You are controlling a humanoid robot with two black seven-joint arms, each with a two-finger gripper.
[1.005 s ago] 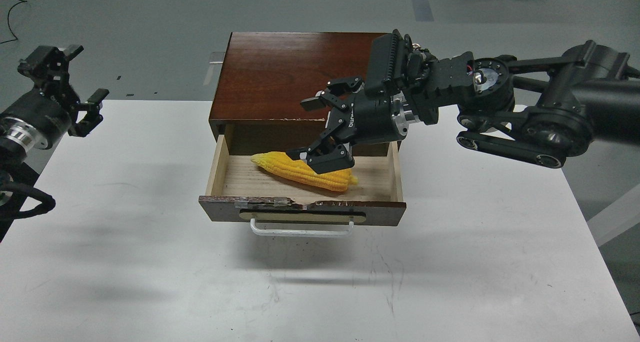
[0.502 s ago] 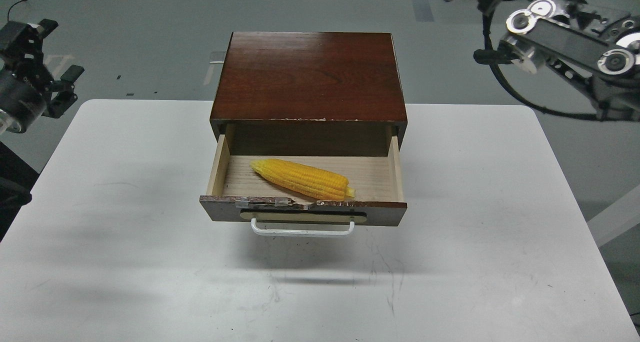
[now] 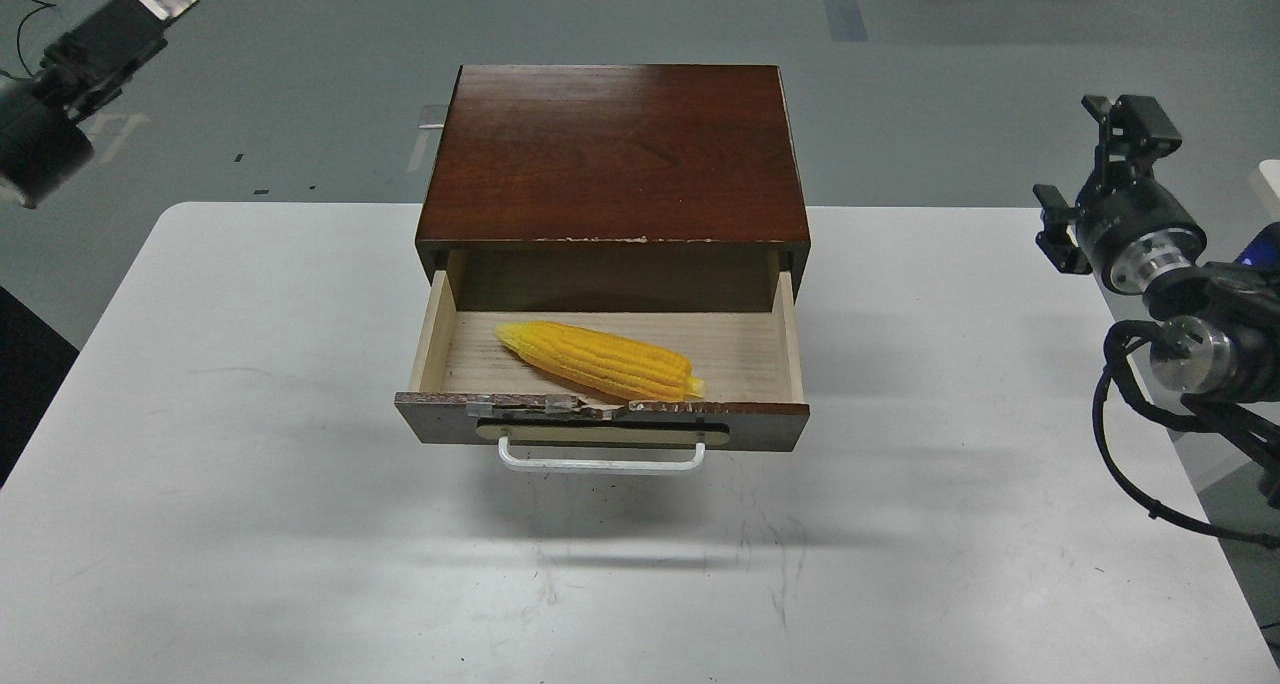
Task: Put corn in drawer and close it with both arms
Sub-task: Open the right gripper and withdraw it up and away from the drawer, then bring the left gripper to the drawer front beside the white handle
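Note:
The yellow corn (image 3: pixel 598 360) lies loose on the pale floor of the open drawer (image 3: pixel 600 419), slanting with its tapered end to the back left. The drawer is pulled out of the dark brown cabinet (image 3: pixel 615 149), and its white bar handle (image 3: pixel 600 461) faces me. My right gripper (image 3: pixel 1092 169) is open and empty, raised at the table's right edge, far from the drawer. My left gripper (image 3: pixel 150 9) is high at the far left, blurred, its fingers not distinguishable. Neither gripper touches anything.
The cabinet stands at the back middle of a white table (image 3: pixel 300 524). My right arm's black cables (image 3: pixel 1120 454) hang over the table's right edge. Grey floor lies beyond the table.
My right gripper swung away to the table's right edge. My left arm rose toward the upper left. The corn stays in the drawer.

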